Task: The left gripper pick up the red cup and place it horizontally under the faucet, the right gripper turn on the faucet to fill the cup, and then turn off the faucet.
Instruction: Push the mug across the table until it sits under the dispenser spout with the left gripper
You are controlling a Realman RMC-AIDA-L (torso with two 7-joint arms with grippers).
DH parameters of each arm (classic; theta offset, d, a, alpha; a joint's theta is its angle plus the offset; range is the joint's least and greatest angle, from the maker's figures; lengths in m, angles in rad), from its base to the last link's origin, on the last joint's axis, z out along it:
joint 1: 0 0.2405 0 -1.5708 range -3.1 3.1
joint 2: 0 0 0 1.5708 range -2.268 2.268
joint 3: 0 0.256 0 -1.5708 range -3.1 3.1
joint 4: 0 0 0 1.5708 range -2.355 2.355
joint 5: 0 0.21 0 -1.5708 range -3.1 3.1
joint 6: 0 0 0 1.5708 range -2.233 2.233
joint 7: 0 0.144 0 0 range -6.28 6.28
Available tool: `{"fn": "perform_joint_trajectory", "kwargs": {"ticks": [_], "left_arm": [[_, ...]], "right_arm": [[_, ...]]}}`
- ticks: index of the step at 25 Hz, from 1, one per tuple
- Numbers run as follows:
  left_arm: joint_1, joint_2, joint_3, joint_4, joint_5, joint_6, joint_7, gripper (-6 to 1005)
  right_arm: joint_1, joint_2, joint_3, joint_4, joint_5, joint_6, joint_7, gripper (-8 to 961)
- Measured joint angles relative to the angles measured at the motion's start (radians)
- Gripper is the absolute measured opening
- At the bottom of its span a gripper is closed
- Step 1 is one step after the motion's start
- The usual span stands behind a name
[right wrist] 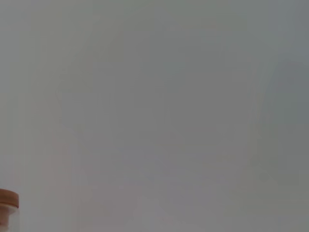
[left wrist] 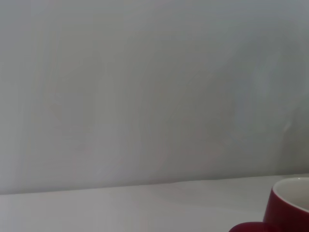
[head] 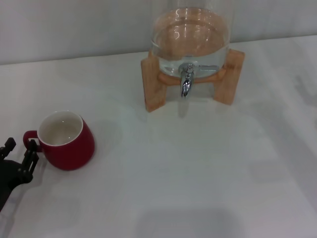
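My left gripper (head: 19, 148), a black two-fingered claw, sits low at the table's near left edge, fingers spread apart and empty — lined up on the small loop handle of the squat glossy red ceramic cup (head: 66, 140). Farther back, the small chrome faucet (head: 186, 81) waits — my right gripper is out of sight.

The head view looks forward and down on the bench (head: 198, 173) from above, taking in the red cup (head: 65, 140) at near left. The left wrist view sits low and close beside that cup (left wrist: 289, 205) (only its edge shows), facing the wall. The right wrist view faces mostly wall.
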Motion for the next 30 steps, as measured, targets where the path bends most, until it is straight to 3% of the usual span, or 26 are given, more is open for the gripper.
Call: {"fn": "perform_joint_trajectory", "kwargs": {"ticks": [30], "left_arm": [[-0.013,0.009,-0.006,0.01,-0.006,0.01,0.007,508]], "right_arm": [[-0.003,-0.001,0.0,-0.006,0.0,0.0,0.0,841]]}}
